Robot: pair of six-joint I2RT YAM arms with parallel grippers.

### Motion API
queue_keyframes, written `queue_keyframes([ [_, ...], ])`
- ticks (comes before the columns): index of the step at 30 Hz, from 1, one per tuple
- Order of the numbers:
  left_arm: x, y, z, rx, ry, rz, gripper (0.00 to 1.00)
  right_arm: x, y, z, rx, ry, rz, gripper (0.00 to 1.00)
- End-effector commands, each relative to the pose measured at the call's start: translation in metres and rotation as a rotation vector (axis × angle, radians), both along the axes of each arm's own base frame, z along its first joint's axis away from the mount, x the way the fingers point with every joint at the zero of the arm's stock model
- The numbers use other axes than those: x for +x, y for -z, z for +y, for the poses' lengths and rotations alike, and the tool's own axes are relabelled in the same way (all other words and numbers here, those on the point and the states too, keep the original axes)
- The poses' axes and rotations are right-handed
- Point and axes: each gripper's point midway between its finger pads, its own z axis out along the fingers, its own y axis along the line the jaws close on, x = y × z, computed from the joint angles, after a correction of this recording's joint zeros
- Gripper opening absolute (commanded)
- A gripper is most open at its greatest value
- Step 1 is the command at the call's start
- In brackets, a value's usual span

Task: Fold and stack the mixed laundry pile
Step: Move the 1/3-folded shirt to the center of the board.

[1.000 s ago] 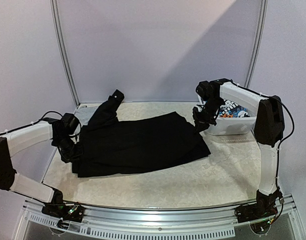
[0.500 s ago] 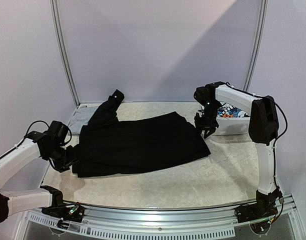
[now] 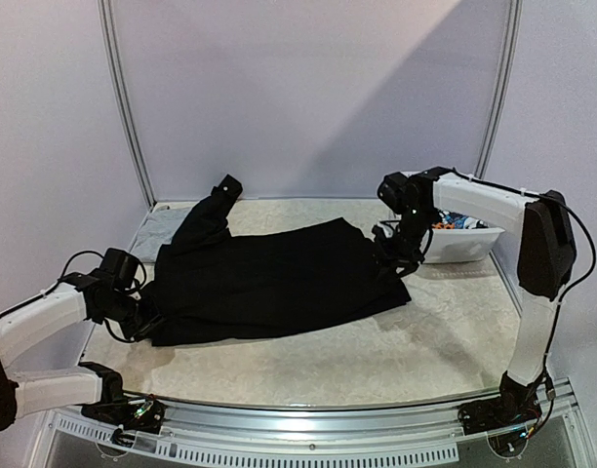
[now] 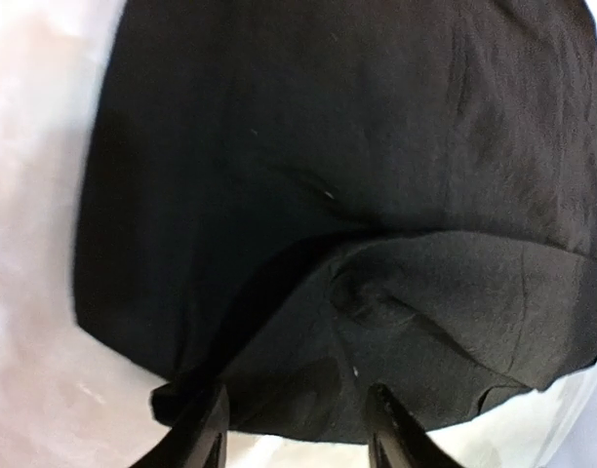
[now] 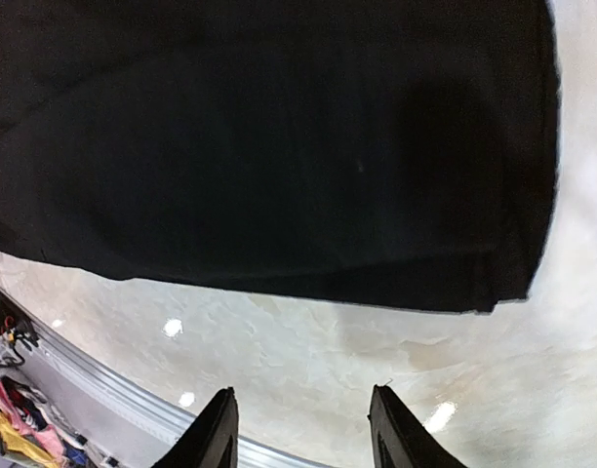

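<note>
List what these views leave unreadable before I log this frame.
Grey top: top view, mostly under the black garment.
Basket contents: top view, right arm covers most.
Left gripper fingers: left wrist view, cut off by the bottom edge.
Garment's full outline: both wrist views, beyond the frame.

Bright light puts glare spots on the table [image 5: 172, 328], and wrist views blur

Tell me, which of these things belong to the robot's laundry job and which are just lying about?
Part of the job: black garment, spread out; grey top, far left; printed piece, inside the white basket.
Just lying about: white basket; table.
</note>
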Motion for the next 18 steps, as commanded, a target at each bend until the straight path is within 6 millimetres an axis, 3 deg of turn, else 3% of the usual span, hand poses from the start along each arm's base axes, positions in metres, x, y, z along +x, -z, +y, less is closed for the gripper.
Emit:
queue_keyframes([
  [1,-0.003,0.01,-0.009,-0.047,0.043,0.024,0.48,-0.001,0.01,0.004,0.09,0.093,-0.027,0.52],
  [9,-0.018,0.017,-0.004,-0.027,0.013,0.08,0.42,0.007,0.038,-0.05,0.066,0.269,-0.047,0.7],
  [18,-0.033,0.019,-0.003,0.009,-0.011,0.139,0.56,0.012,0.07,-0.065,0.023,0.225,-0.031,0.69],
])
